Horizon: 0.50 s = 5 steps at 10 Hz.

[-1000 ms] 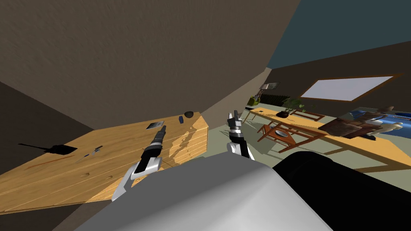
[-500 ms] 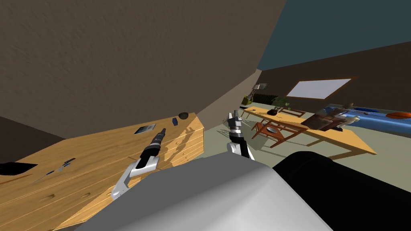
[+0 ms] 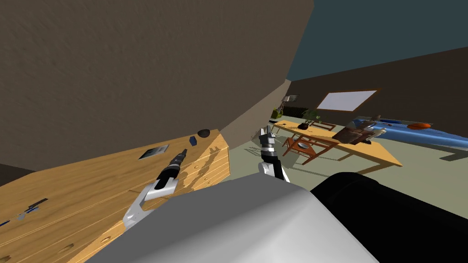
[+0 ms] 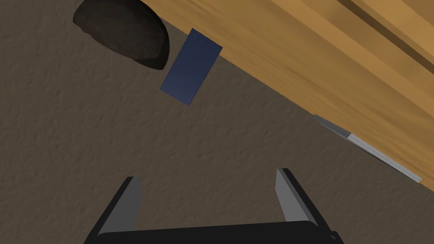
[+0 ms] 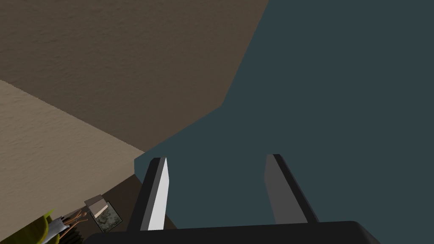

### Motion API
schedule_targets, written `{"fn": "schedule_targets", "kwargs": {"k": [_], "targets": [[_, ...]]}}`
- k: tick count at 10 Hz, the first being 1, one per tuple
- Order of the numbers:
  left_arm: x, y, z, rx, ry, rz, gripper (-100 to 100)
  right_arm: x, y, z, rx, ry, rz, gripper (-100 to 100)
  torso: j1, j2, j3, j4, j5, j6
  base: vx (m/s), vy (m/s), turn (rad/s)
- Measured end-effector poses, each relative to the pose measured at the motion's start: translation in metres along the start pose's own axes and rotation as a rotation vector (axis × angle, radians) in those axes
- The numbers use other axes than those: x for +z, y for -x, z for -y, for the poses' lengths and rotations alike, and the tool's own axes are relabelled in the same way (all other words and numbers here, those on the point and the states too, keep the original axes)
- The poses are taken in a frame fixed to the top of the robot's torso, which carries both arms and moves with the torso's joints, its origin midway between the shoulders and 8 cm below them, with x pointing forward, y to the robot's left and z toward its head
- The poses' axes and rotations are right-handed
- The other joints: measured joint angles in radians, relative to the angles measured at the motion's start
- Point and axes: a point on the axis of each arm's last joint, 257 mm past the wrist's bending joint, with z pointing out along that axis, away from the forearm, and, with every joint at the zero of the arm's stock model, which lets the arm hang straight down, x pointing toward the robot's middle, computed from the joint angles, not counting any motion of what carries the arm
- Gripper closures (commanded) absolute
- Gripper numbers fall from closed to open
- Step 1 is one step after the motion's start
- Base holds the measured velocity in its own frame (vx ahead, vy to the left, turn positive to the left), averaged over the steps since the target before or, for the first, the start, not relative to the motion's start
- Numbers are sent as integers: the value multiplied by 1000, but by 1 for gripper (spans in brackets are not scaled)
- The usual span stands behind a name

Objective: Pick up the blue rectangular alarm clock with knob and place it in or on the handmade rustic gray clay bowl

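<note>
The blue rectangular clock [image 3: 194, 140] stands near the far right end of the wooden dresser top [image 3: 91, 182], right beside the dark rounded bowl [image 3: 203, 133]. In the left wrist view the clock [image 4: 190, 66] and the bowl [image 4: 123, 34] lie ahead of my left gripper [image 4: 207, 190], which is open and well short of them. In the head view that left gripper [image 3: 183, 152] hovers over the dresser. My right gripper [image 3: 266, 133] is raised beside the dresser's end, open and empty [image 5: 214, 190].
A flat framed picture [image 3: 153, 152] lies on the dresser top just left of my left arm. Small dark items [image 3: 27, 209] sit at the dresser's near left. A long wooden table [image 3: 347, 146] with chairs and a plant stands across the room.
The whole head view has shifted left and down as I moved; the dresser now lies closer beneath me. The left arm still points toward the clock. The fingers look the same.
</note>
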Motion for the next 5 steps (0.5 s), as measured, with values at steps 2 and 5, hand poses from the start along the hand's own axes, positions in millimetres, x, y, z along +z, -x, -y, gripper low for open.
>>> {"fn": "schedule_targets", "kwargs": {"k": [2, 5], "targets": [[7, 3, -21, 49, 45, -15, -100, 0, 0, 0, 0, 0, 0, 0, 1, -1, 0, 0, 0, -1, 51, -38, -98], [18, 12, -61, 136, 121, -37, -100, 0, 0, 0, 0, 0, 0, 0, 0, -2, -1, 0, 0, 0, 77, -46, -171]]}}
